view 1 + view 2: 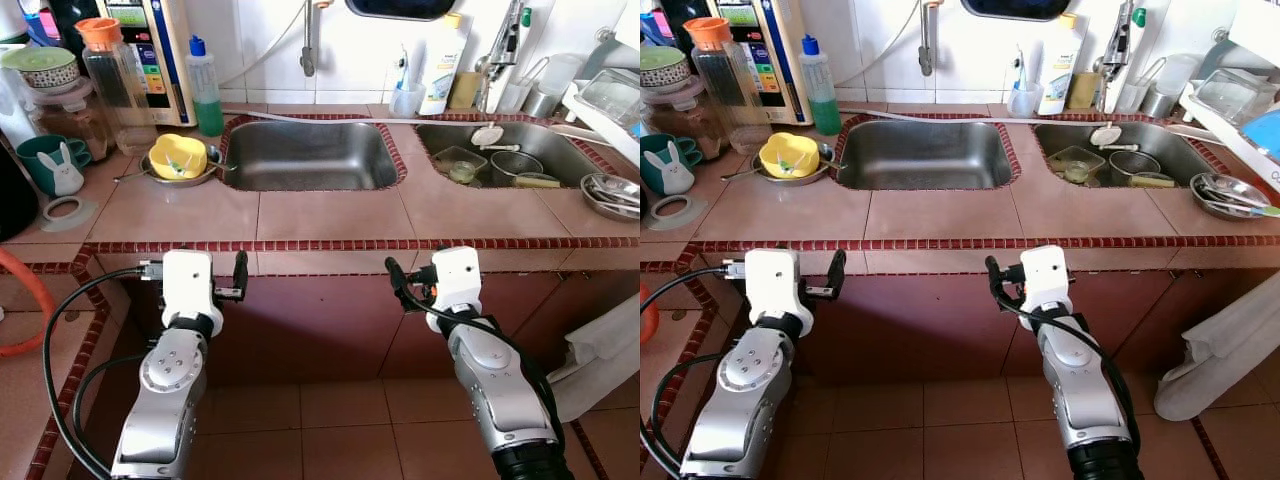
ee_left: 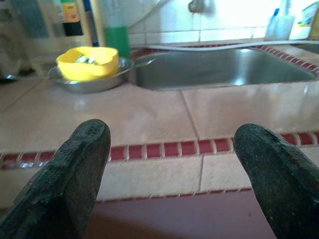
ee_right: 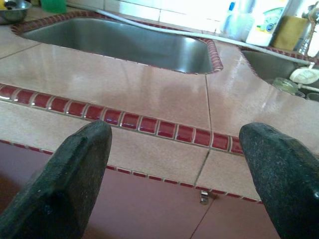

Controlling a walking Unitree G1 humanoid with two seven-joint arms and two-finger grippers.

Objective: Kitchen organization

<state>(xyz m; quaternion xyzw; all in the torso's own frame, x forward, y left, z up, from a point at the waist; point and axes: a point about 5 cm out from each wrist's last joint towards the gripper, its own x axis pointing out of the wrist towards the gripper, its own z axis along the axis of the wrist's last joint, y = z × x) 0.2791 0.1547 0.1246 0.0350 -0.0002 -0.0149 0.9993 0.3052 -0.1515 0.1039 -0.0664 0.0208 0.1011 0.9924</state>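
A tiled kitchen counter (image 1: pixel 320 215) runs across in front of me, with two steel sinks set in it. The left sink (image 1: pixel 305 155) holds nothing; the right sink (image 1: pixel 500 150) has a glass bowl, a steel pot and a strainer in it. A yellow bowl (image 1: pixel 178 155) sits in a steel plate left of the sinks, and shows again as the yellow bowl (image 2: pixel 87 62) in the left wrist view. My left gripper (image 1: pixel 240 275) and right gripper (image 1: pixel 398 280) hang open in front of the counter's front edge, holding nothing. Both point at the counter edge.
A green soap bottle (image 1: pixel 205 90), an orange-lidded jar (image 1: pixel 115 80) and a teal mug with a bunny figure (image 1: pixel 50 165) stand at the left. A steel plate of utensils (image 1: pixel 612 195) lies far right. A white cloth (image 1: pixel 605 350) hangs lower right.
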